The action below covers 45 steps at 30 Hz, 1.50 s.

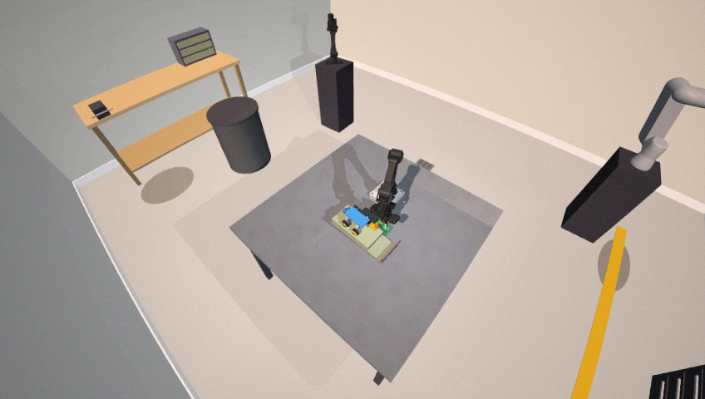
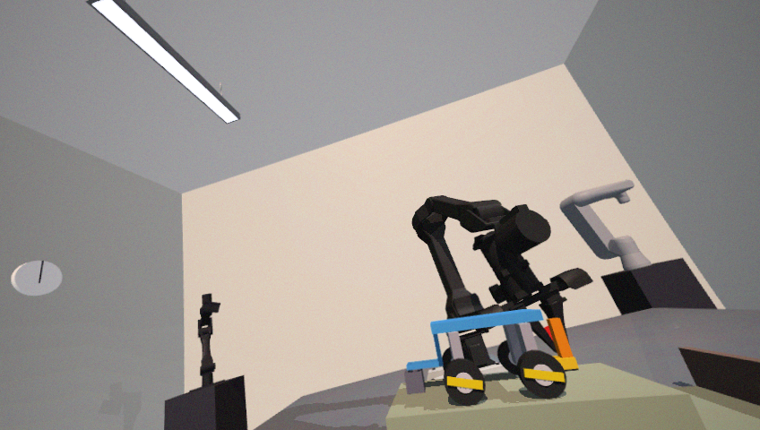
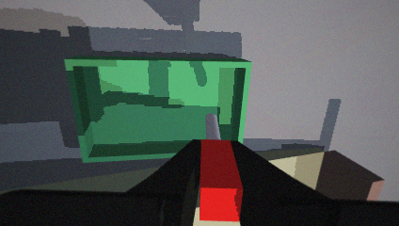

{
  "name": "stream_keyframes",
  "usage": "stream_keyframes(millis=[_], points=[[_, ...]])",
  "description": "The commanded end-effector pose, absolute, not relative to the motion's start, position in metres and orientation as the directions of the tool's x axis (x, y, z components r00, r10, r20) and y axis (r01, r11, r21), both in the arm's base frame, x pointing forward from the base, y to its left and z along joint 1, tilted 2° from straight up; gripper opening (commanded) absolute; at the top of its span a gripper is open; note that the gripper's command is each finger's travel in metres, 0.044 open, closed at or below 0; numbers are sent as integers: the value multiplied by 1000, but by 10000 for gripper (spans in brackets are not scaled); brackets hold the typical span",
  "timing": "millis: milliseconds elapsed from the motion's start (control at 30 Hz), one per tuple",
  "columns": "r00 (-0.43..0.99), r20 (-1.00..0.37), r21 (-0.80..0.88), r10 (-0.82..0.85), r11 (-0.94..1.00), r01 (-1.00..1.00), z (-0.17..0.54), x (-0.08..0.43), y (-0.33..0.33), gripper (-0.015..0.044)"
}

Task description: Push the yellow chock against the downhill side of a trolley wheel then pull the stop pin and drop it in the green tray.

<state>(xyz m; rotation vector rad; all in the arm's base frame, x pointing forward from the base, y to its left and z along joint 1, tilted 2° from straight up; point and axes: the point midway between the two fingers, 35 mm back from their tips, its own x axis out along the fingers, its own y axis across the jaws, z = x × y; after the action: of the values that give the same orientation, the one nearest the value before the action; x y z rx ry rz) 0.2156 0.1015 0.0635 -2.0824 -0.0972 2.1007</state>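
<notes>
The gripper (image 3: 217,147) is shut on the red-headed stop pin (image 3: 220,203) (image 2: 548,331). The pin's grey shaft points into the green tray (image 3: 245,94), over its near right part. Whether the pin touches the tray floor cannot be told. The blue-topped trolley (image 1: 357,217) (image 2: 487,321) stands on the pale ramp (image 1: 363,237) (image 2: 613,381). The yellow chock with its orange handle (image 1: 374,225) (image 2: 559,336) stands at the downhill side of the trolley's lower wheels. A near wheel partly hides its base, so contact cannot be judged.
A brown stop board (image 1: 391,251) (image 2: 720,373) (image 3: 348,176) crosses the ramp's lower end. The tray lies beside the ramp, on the arm's side. The arm's pale base plate (image 1: 399,195) is behind the trolley and tray on the grey table (image 1: 306,267).
</notes>
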Motion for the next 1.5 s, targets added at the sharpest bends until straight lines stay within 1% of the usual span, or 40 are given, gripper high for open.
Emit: stream_keyframes(millis=[0, 167, 400, 433, 1467], points=[[-7, -983, -180, 182, -980, -85, 52, 215, 109, 0], [-7, -983, -181, 182, -980, -85, 46, 215, 113, 0], [-7, -983, -180, 182, -980, -85, 45, 215, 109, 184], [-7, -983, -180, 182, -980, -85, 45, 215, 108, 190], [-7, -984, -178, 180, -980, -86, 34, 213, 86, 190]])
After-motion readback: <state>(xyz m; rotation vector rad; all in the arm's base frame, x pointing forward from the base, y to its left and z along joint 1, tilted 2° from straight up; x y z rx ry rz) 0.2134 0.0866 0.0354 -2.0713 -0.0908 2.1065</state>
